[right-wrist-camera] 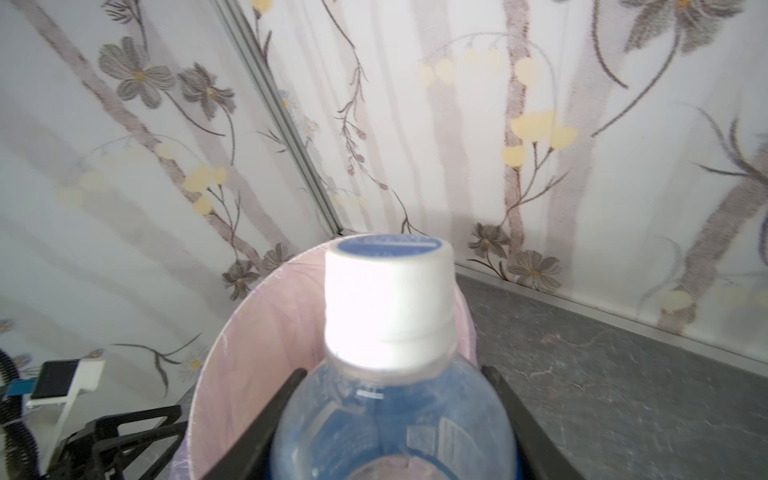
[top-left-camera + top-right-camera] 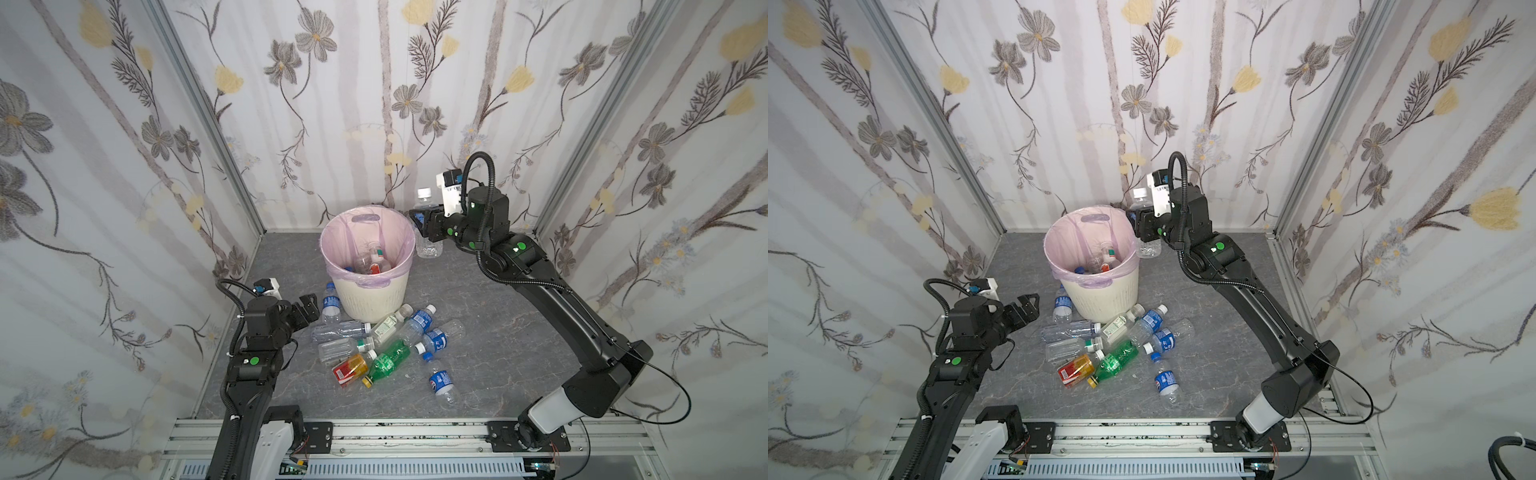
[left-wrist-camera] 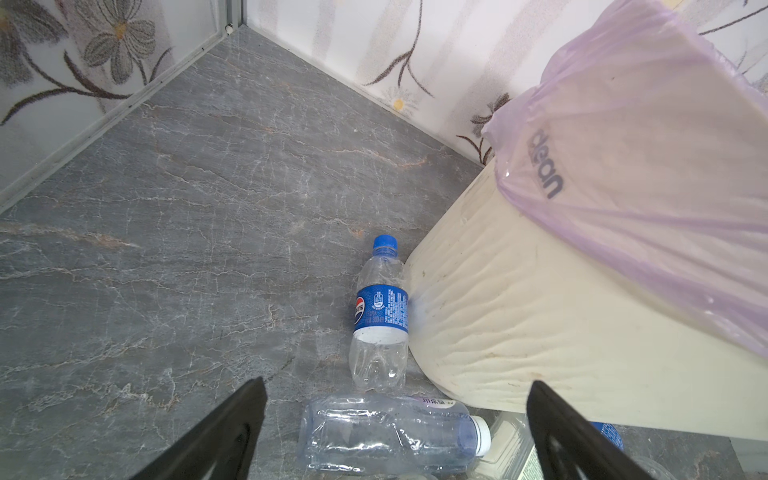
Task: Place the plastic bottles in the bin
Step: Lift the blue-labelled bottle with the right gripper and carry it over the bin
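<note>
Floral wall panels [image 2: 104,187] box in a grey marbled tabletop [image 2: 498,353]. Left end effector [image 2: 311,306] wide open, empty, low, just left of the bin [image 2: 365,299]. Bin sits mid-far with a few bottles inside. Loose plastic bottles [image 2: 388,361] lie clustered near its base. Right end effector [image 2: 422,220] clamps an upright white-capped bottle [image 2: 429,247] just right of the bin rim.

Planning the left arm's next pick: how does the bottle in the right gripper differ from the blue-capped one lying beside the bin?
The held bottle stands upright, raised beside the rim of the bin; the blue-capped bottle lies on the tabletop against the bin's base. The held bottle's cap is white, the blue-capped bottle's blue. The right gripper clamps the held bottle; the blue-capped bottle lies free before the open left gripper. Both are clear plastic.
</note>
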You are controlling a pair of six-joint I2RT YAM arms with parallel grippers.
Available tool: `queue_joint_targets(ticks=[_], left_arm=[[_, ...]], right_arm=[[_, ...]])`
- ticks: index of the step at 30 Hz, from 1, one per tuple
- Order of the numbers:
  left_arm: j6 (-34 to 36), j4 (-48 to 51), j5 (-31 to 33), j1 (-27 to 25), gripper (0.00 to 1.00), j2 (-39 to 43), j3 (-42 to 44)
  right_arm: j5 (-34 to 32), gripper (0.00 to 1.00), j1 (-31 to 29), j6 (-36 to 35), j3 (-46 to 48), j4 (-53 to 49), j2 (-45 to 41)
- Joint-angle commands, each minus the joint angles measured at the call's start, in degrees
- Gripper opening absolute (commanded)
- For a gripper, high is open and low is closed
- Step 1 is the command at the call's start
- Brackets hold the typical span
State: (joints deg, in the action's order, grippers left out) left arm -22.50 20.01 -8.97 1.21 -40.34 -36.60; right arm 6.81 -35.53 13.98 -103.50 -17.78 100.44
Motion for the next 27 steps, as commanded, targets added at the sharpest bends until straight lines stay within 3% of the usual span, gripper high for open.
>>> queue_joint_targets(ticks=[1, 16, 27], left_arm=[[-0.33, -0.67, 1.01, 0.06, 1.0, 0.22, 0.12], [-1.05, -0.5, 4.82, 0.1, 1.0, 0.02, 0.39], [-0.7, -0.32, 5.18, 0.27, 1.0, -0.62, 0.31]], right_arm=[[5.81, 0.52, -0.93, -1.21, -3.52, 5.52, 2.79], [11.77, 0.57, -1.87, -2.71, -16.29, 8.87, 15.27], [12.18, 0.61, -2.53, -3.74, -16.54, 8.5, 17.33]])
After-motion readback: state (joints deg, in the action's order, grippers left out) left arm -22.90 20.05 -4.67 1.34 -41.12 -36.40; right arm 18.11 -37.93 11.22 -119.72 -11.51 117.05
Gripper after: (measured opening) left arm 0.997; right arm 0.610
